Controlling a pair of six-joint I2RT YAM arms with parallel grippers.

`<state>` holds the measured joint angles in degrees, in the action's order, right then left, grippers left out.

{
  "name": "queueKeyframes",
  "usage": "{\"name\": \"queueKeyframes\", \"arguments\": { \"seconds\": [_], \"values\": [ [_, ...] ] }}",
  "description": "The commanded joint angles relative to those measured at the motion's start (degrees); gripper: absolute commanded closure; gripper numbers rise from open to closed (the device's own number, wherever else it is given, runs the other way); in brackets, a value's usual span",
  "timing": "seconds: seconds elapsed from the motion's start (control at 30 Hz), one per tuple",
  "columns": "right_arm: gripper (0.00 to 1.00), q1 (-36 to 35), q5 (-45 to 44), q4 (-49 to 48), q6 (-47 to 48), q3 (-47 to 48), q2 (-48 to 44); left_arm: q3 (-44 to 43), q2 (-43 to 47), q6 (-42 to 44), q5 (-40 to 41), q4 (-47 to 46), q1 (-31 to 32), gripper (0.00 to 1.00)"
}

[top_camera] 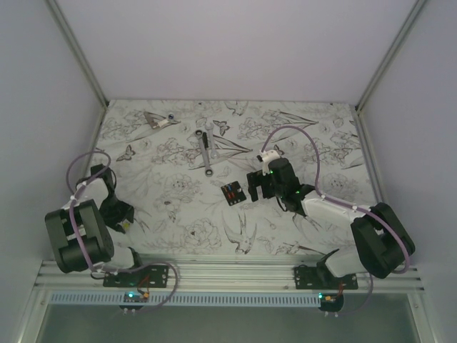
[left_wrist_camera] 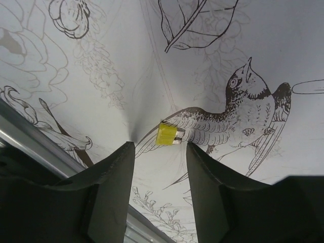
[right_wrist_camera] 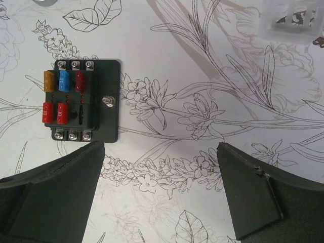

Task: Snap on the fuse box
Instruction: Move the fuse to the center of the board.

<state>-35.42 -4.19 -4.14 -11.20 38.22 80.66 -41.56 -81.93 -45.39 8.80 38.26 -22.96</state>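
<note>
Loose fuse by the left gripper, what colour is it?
The loose fuse is yellow; the left wrist view shows it best.

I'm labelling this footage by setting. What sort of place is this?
Likely a lab robot test cell: plain white walls in aluminium frame posts, the left arm and right arm bolted to an aluminium rail, and a bird-and-flower printed table cover holding a fuse box.
</note>
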Motion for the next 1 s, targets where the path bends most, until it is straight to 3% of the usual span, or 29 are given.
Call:
{"name": "queueKeyframes", "arguments": {
  "seconds": [0.0,0.27,0.4,0.7,0.97],
  "values": [
    [0.00,0.27,0.32,-1.97,-0.42,-0.16,-0.75,3.01,-0.79,-0.32,-2.30,-2.50,-2.20,0.53],
    [0.00,0.33,0.47,-1.92,-0.49,-0.16,-0.86,2.97,-3.72,1.15,-5.89,-4.59,-2.85,0.70],
    [0.00,0.30,0.75,-2.01,-0.52,-0.15,-0.86,1.95,-5.14,1.87,-6.72,-4.73,-1.13,0.72],
    [0.00,0.34,0.74,-2.00,-0.58,-0.32,-1.11,-2.79,-10.10,2.14,-7.08,-6.01,7.46,0.72],
    [0.00,0.30,0.67,-2.27,-0.45,-0.50,-1.29,-2.77,-1.21,-0.23,0.06,1.21,6.54,0.59]
  ]
}}
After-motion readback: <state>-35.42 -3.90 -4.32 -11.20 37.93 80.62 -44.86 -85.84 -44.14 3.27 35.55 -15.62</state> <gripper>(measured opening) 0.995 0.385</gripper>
